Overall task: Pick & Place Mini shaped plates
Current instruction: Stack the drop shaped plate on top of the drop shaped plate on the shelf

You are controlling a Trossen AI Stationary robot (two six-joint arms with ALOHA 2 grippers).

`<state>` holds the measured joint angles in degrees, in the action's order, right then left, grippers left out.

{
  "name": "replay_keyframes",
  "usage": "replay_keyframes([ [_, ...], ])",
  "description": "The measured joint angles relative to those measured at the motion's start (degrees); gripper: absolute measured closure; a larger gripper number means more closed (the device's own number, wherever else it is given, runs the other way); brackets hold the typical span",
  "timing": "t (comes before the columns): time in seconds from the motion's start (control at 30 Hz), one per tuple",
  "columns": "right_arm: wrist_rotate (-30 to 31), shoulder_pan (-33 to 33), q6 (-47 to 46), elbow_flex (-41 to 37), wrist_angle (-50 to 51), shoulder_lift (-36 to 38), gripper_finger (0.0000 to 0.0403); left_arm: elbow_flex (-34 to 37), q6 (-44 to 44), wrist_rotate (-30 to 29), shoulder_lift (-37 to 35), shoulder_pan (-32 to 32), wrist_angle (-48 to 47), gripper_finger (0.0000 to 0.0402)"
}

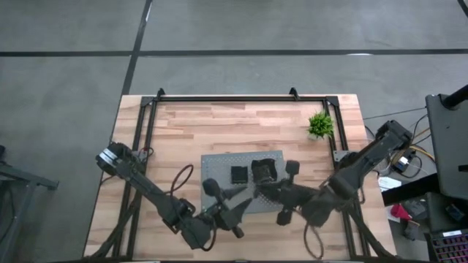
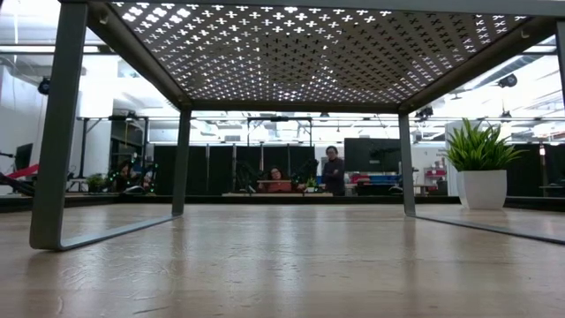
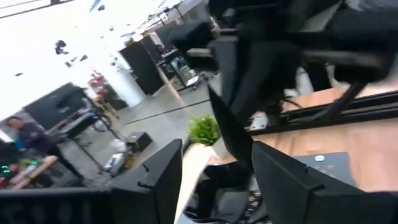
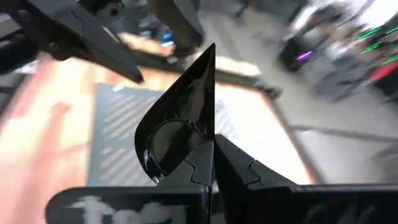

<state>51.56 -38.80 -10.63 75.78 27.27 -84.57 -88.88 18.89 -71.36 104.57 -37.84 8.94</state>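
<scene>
In the right wrist view, my right gripper (image 4: 213, 146) is shut on a black teardrop mini plate (image 4: 180, 112) held above the grey perforated board (image 1: 219, 164). My left gripper (image 3: 217, 186) is open and level. Its two fingers stand on either side of that plate's pointed end (image 3: 227, 124). In the high view the two grippers meet over the board's near edge, the left (image 1: 238, 196) facing the right (image 1: 265, 191). Two more black mini plates (image 1: 239, 174) (image 1: 263, 169) lie flat on the board. My right gripper pinches the teardrop plate's round wide end (image 4: 200, 149) between its two shut fingers. The plate stands on edge in line with the fingers, its pointed end (image 4: 210, 50) away from the gripper, lifted clear of the board.
The board stands on thin metal legs (image 2: 53, 177) over the wooden table. A small green potted plant (image 1: 320, 124) stands at the far right. A black frame (image 1: 241, 98) edges the table. People sit and stand in the room beyond.
</scene>
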Motion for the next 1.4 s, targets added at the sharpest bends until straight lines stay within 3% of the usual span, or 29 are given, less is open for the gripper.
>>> replay_keyframes([
  [0.13,-10.28,2.32,-8.50,0.01,9.19,4.40,0.0395,0.00,-3.22,5.47,-0.03,-0.25,-3.08,0.0214],
  [0.3,-26.59,5.99,-9.90,0.01,15.65,8.28,0.0395,0.04,-9.26,23.48,-0.46,-0.21,-7.29,0.0215],
  [0.4,-34.11,8.59,-11.52,0.01,17.98,9.26,0.0394,0.04,-10.28,30.69,-0.55,-0.16,-8.99,0.0216],
  [0.5,-39.79,10.78,-7.78,0.01,21.45,9.03,0.0394,0.52,-10.01,37.88,-0.55,-0.16,-9.08,0.0218],
  [0.57,-40.35,12.14,-7.60,0.01,22.58,8.33,0.0394,1.25,-9.99,41.02,-0.55,-0.16,-8.51,0.0219],
  [0.73,-49.41,15.85,-6.48,1.96,23.46,5.10,0.0394,4.43,-10.98,41.87,-0.70,-0.16,-6.71,0.0220],
  [1.0,-50.45,18.87,-5.63,7.92,31.76,0.88,0.0394,15.86,-11.44,42.92,-5.43,-1.09,5.90,0.0220],
  [1.2,-53.16,20.50,-4.21,10.85,32.70,-2.07,0.0394,27.68,-11.24,46.05,-12.10,-2.12,17.70,0.0220],
  [1.4,-53.76,22.28,-4.22,12.07,34.33,-3.87,0.0394,34.26,-11.31,46.46,-15.01,-2.36,24.44,0.0220],
])
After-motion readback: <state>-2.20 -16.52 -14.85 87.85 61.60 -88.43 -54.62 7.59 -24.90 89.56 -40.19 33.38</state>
